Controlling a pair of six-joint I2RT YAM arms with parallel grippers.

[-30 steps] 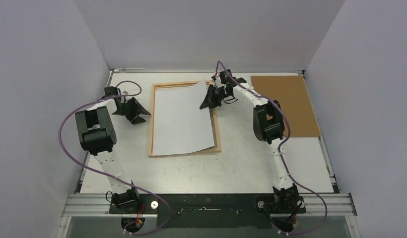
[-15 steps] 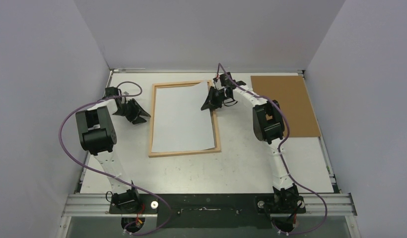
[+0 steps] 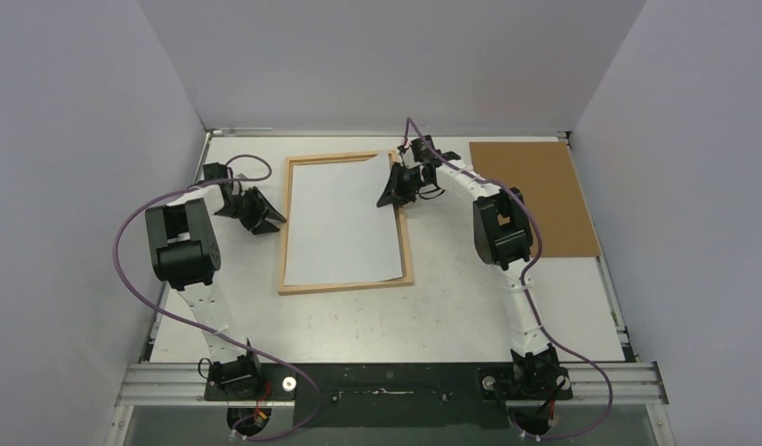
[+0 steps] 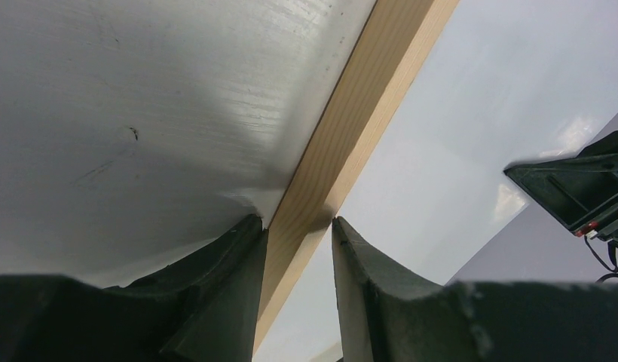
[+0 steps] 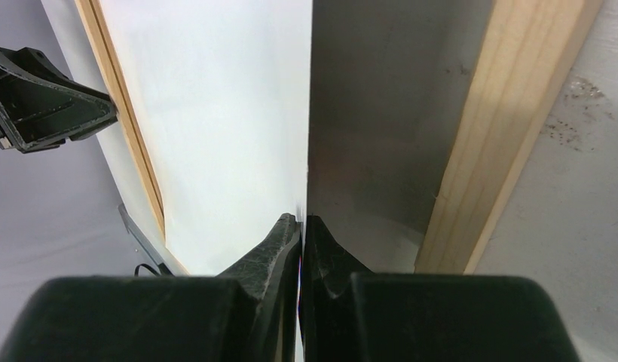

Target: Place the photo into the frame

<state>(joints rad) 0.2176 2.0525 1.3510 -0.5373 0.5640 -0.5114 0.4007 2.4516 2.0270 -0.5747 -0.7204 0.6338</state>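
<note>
The photo (image 3: pixel 340 223) lies white back up inside the light-wood frame (image 3: pixel 284 243), its far right corner lifted off the table. My right gripper (image 3: pixel 388 193) is shut on the photo's right edge, nearer than that corner; in the right wrist view the photo's (image 5: pixel 215 113) thin edge runs between the closed fingertips of the right gripper (image 5: pixel 302 220), beside the frame's right rail (image 5: pixel 509 113). My left gripper (image 3: pixel 269 217) straddles the frame's left rail. In the left wrist view the rail (image 4: pixel 366 98) passes between the left gripper's (image 4: pixel 297 226) two fingers, which touch both its edges.
A brown backing board (image 3: pixel 535 195) lies flat at the far right of the white table (image 3: pixel 470 307). Grey walls close in the back and both sides. The right arm reaches over the frame's far right corner.
My left gripper has shifted right onto the frame's left rail and its fingers have narrowed on it.
</note>
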